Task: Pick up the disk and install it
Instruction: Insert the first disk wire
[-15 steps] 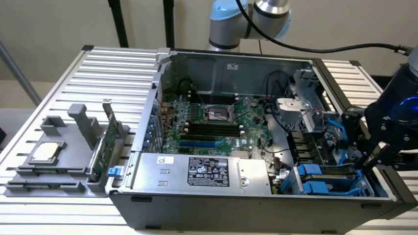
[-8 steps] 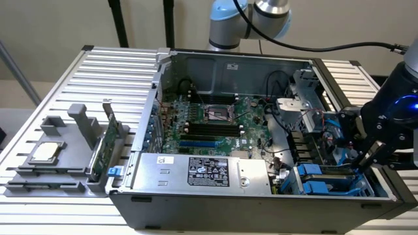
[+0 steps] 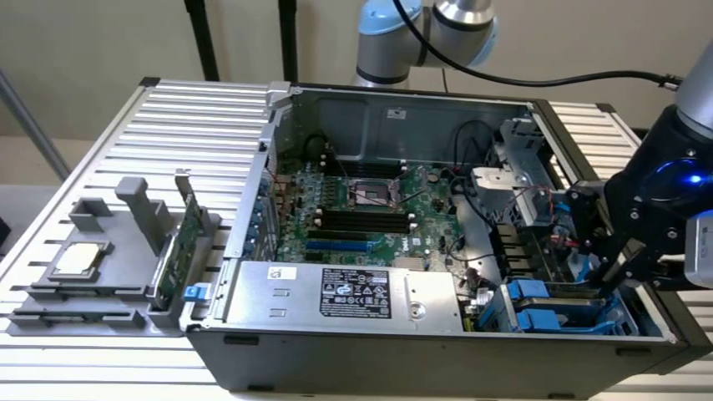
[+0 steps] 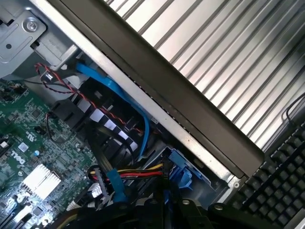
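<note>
My gripper [image 3: 610, 269] reaches down into the drive bay at the front corner of the open computer case [image 3: 334, 368], on the exterior view's right. Directly beneath it lies the disk [image 3: 533, 292], showing its bright blue carrier frame and a dark flat top. In the wrist view the blue carrier edge of the disk [image 4: 181, 169] sits just ahead of the black gripper [image 4: 183, 210], close to the case's side wall. I cannot tell whether the gripper holds the disk or only rests against it.
A blue data cable [image 4: 124, 102] and red, yellow and black power wires [image 4: 138, 172] run beside the bay. The green motherboard [image 3: 356, 213] fills the case floor, with the power supply [image 3: 346, 292] in front. A grey rack [image 3: 100, 276] holds a silver chip [image 3: 76, 259] and a green card [image 3: 176, 246].
</note>
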Motion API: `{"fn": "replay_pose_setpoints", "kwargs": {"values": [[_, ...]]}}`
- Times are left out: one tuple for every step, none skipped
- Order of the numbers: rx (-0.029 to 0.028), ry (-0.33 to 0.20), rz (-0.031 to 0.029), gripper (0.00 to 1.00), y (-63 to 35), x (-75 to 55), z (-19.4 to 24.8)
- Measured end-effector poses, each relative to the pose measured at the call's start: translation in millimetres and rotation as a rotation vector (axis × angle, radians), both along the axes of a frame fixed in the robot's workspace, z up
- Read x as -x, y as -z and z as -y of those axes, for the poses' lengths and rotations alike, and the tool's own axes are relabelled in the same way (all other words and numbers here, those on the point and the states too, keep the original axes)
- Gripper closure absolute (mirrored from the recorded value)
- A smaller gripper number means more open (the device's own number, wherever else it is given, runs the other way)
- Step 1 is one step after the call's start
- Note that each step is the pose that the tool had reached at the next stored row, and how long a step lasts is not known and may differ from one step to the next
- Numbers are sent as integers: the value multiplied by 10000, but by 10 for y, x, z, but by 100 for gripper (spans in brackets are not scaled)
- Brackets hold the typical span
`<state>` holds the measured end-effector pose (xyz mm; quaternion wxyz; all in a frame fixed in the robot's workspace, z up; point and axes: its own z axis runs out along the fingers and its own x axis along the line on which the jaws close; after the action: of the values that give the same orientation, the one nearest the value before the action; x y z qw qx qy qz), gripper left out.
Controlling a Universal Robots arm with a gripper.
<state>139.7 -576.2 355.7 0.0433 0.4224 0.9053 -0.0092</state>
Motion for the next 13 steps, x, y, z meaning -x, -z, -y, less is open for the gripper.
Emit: {"fn": "replay_pose_setpoints", "kwargs": {"values": [[2, 67, 0, 84, 1, 17, -1], [2, 137, 0, 84, 3, 32, -1], [1, 224, 0, 84, 6, 44, -2], [0, 319, 0, 84, 10, 52, -2], [0, 413, 0, 84, 12, 59, -2], [1, 506, -1, 84, 14, 67, -3], [0, 603, 0, 84, 17, 74, -3], [0, 708, 0, 84, 20, 82, -4], [3, 797, 0, 84, 20, 92, -4], [2, 886, -1, 84, 21, 101, -4], [0, 978, 0, 84, 23, 110, -4], [0, 1070, 0, 84, 24, 119, -4], [1, 1161, 0, 84, 24, 128, -5]]}}
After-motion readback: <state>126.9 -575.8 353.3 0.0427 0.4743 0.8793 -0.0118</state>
